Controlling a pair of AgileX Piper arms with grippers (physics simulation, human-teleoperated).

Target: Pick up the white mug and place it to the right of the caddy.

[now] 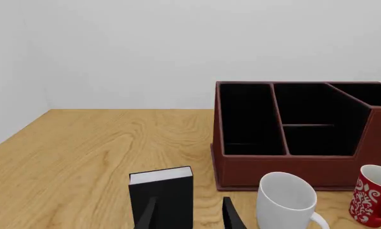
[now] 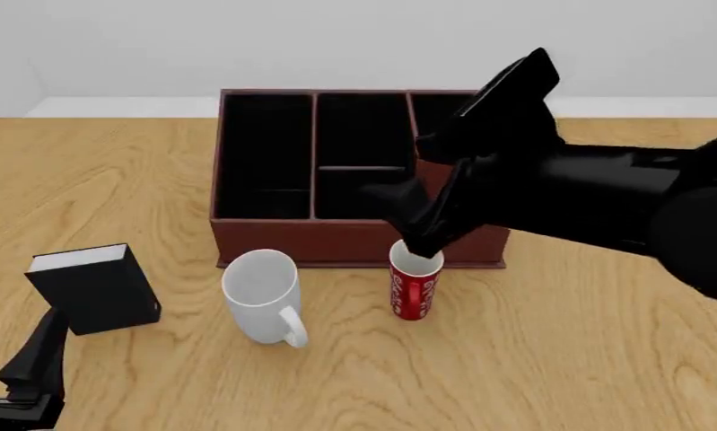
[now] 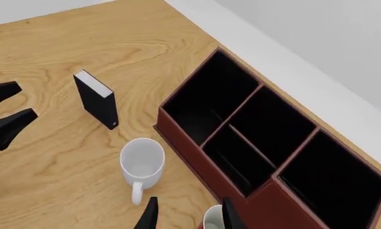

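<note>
The white mug stands upright on the wooden table, mouth up, with its loop handle turned toward the near edge. It sits just in front of the caddy's near wall, toward that wall's left half, close to it but not touching. No gripper is in contact with it.

The caddy is the large reddish-brown box at the middle of the table, lined in black, divided into several compartments. Its taller corner section is at the near right.

A red patterned cup stands upright to the right of the white mug, also just in front of the caddy's near wall. The two vessels stand apart.

The right gripper hangs high above the table near the red cup, fingertips well above its rim. In the right wrist view the two fingers are spread, with a clear gap between them, and hold nothing.

A black book stands upright on the near left of the table, well left of the white mug.

The left gripper is low at the near left corner, just near-side of the book. In the left wrist view its fingers are parted and empty, aimed toward the book and the caddy beyond.
</note>
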